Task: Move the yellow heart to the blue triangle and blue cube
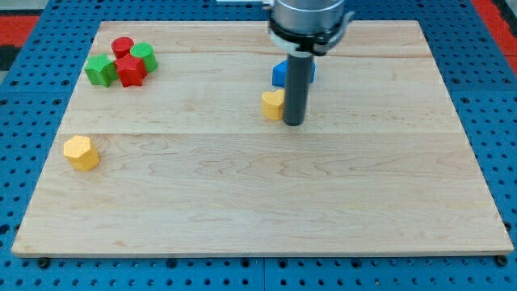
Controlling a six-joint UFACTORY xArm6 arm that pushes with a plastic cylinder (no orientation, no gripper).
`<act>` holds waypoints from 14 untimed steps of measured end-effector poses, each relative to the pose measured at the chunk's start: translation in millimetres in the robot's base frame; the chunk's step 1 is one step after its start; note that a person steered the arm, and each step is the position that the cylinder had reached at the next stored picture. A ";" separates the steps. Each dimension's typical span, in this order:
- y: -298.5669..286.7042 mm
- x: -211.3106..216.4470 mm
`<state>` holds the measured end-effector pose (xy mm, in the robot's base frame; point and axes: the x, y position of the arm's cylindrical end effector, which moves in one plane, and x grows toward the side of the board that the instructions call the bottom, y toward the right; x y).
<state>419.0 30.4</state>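
Note:
The yellow heart [273, 103] lies at the board's upper middle. My tip [294, 124] stands right beside it on its right, touching or nearly touching it. Just above them, a blue block [281, 73] shows to the left of the rod and a sliver of blue [312, 71] to its right. The rod hides most of these blue blocks, so I cannot tell the triangle from the cube. The heart sits just below the blue blocks, close to them.
At the upper left is a cluster: a red cylinder [122, 47], a green cylinder [143, 56], a red block [130, 71] and a green block [101, 69]. A yellow hexagon [81, 152] lies at the left. The wooden board [258, 202] rests on a blue pegboard.

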 end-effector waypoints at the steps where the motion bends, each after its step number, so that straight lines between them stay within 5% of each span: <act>1: -43.0 -1.0; 6: -80.9 -27.9; 11: 18.1 -30.8; 14: 25.6 -56.8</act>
